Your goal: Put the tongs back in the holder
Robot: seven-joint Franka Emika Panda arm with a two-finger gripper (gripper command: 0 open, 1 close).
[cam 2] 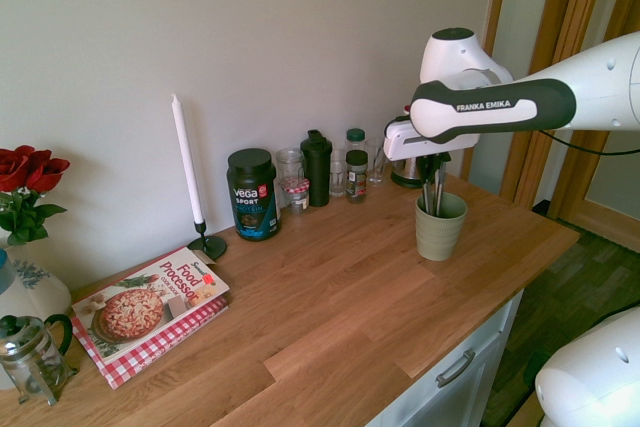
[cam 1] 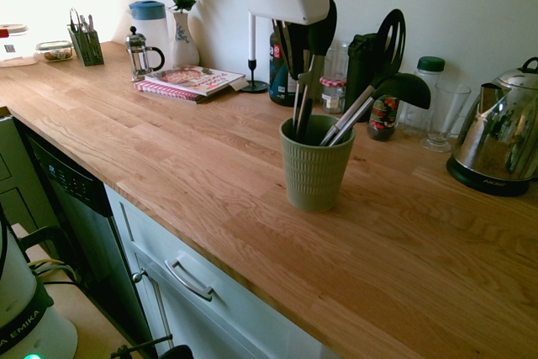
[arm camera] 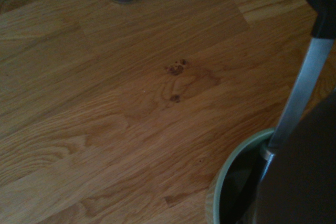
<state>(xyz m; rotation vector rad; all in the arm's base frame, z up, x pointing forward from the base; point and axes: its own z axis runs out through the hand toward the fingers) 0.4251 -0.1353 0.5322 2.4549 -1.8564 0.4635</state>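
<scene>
I work left to right across the first exterior view. My hand (cam 1: pixel 296 38) hangs at the 12 o'clock side of the olive-green ribbed ceramic holder (cam 1: pixel 315 170), clenched on the long slim tongs with silver-grey metal arms (cam 1: pixel 301 102). The tongs' long axis runs close to upright, tilted a little, 12 to 6 o'clock. Their lower end is already inside the holder's rim on its 9 o'clock side, and I judge that it is not yet resting on the bottom.

The holder stands on the wooden table (cam 1: pixel 210 166), directly below the hand, so the coming move is a plain descent along that axis, then a release.

In the right half of the holder, a black ladle with a metal handle (cam 1: pixel 402 90) and a black slotted spatula (cam 1: pixel 391 39) lean out toward 2 o'clock, away from the tongs. That leaves the left half free, as far as I can judge.

The second exterior view agrees: the hand (cam 2: pixel 432 162) is above the holder (cam 2: pixel 440 227), with the tongs (cam 2: pixel 432 192) dipping into it. The wrist view shows only part of the holder's rim (arm camera: pixel 226 166).
</scene>
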